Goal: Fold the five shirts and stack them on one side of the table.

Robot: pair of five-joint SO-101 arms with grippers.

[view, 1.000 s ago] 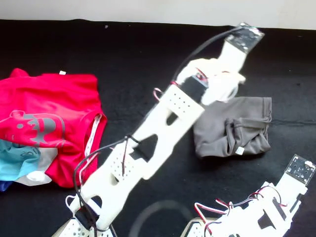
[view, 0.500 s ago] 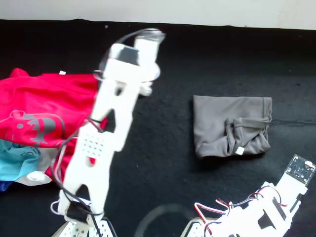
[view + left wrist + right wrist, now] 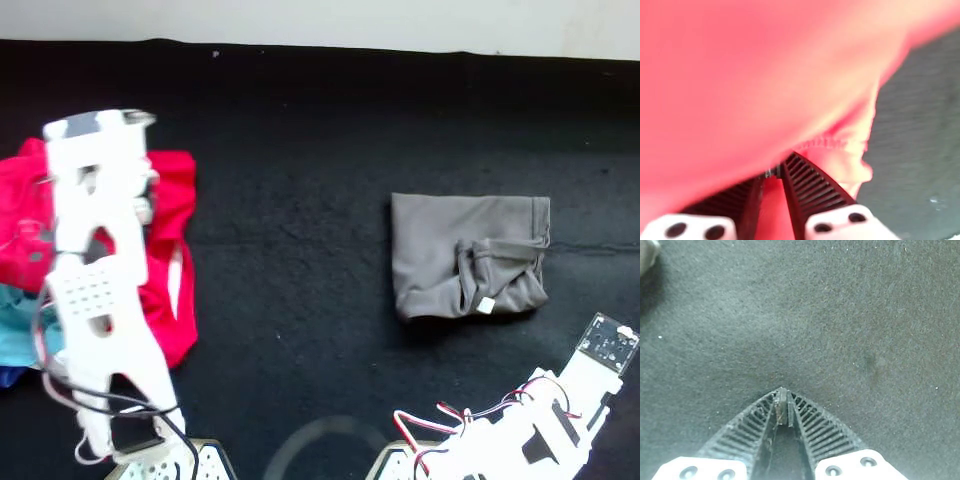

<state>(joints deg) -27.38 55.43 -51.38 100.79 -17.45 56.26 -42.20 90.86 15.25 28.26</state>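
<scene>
Nearest to us, the right arm [image 3: 530, 435] sits folded low at the front edge of the black table cover [image 3: 300, 150]. Its right gripper [image 3: 784, 407] hangs over a bare patch of that cover, jaws pressed tip to tip with nothing between them. Beside it, the left arm [image 3: 95, 300] stretches away from its base over the heap at the left side. There the left gripper [image 3: 779, 170] is right down against the red shirt [image 3: 172, 200]. Its jaws meet at the tips, and we cannot tell whether any cloth is nipped there. A stitched hem [image 3: 840, 145] of that shirt lies just beyond the tips. A light blue shirt [image 3: 15, 325] peeps out from under the red one, so the heap holds more than one unfolded garment. Farther in and well apart to the right, the grey shirt [image 3: 440, 245] lies folded into a rough square, which by our reckoning is one done.

We judge these shirts light, limp and quick to bunch. A pinch in the middle would drag up a lump, so a hem, shoulder or collar edge is the better hold, with both arms taking corners to spread the shirt flat. The layers may cling and lift together.

The table cover looks felt-like, with some grip, which should keep folds in place. Beyond its far edge runs a pale wall [image 3: 320, 20].
</scene>
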